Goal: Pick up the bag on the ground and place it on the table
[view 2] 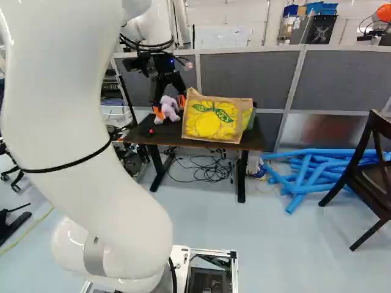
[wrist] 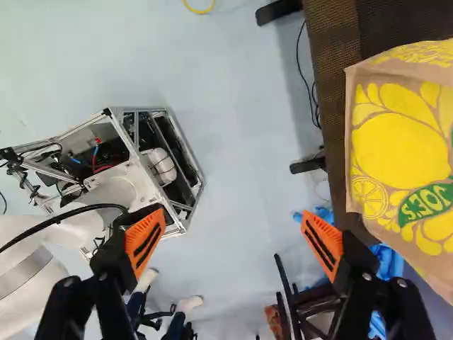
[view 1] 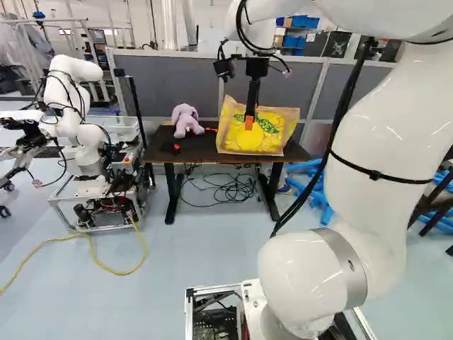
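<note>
Wrapping up the placing step, I judge: bag (view 1: 272,138) on the table (view 1: 202,149), gripper (wrist: 232,225) just beside it, fingers spread, pinching nothing; next you want a slow back-off, minding the finger nearest the bag, which could nudge it.

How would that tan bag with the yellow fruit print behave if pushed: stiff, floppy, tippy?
The bag probably flexes, as its papery sides look thin and uneven. It stands unheld on the brown table, so a high push might tip it.
</note>
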Controlling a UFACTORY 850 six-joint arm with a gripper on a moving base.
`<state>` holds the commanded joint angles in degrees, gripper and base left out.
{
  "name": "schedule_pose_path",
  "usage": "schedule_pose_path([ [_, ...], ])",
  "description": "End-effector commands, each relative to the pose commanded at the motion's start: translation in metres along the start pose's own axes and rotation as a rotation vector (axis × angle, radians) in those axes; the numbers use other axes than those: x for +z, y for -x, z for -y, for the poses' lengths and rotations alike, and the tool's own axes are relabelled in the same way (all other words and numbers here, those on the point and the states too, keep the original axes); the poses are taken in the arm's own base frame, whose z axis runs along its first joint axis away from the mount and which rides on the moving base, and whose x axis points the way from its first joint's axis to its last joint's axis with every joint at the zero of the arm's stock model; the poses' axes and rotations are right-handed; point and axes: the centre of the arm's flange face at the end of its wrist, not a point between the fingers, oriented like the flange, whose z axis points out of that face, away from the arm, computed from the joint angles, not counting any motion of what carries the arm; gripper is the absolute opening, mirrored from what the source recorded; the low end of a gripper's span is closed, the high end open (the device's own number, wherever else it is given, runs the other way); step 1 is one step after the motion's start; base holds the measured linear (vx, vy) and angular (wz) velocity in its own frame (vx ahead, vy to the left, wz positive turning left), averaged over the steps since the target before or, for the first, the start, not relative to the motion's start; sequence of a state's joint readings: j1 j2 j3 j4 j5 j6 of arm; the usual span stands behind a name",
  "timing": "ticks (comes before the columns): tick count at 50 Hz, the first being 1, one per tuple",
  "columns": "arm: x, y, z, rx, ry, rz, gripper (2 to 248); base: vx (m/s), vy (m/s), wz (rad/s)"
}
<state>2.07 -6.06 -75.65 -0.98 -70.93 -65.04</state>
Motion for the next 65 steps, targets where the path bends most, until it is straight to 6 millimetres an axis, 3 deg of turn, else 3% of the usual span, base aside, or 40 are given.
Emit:
schedule_pose_path([
  [18, 0.0, 0.0, 0.0, 0.0, 0.0, 0.0, 247, -0.123, 0.0, 0.015],
  [65, 0.0034, 0.0002, 0.0003, 0.011, 0.01, -0.005, 247, 0.0, 0.0, 0.0],
])
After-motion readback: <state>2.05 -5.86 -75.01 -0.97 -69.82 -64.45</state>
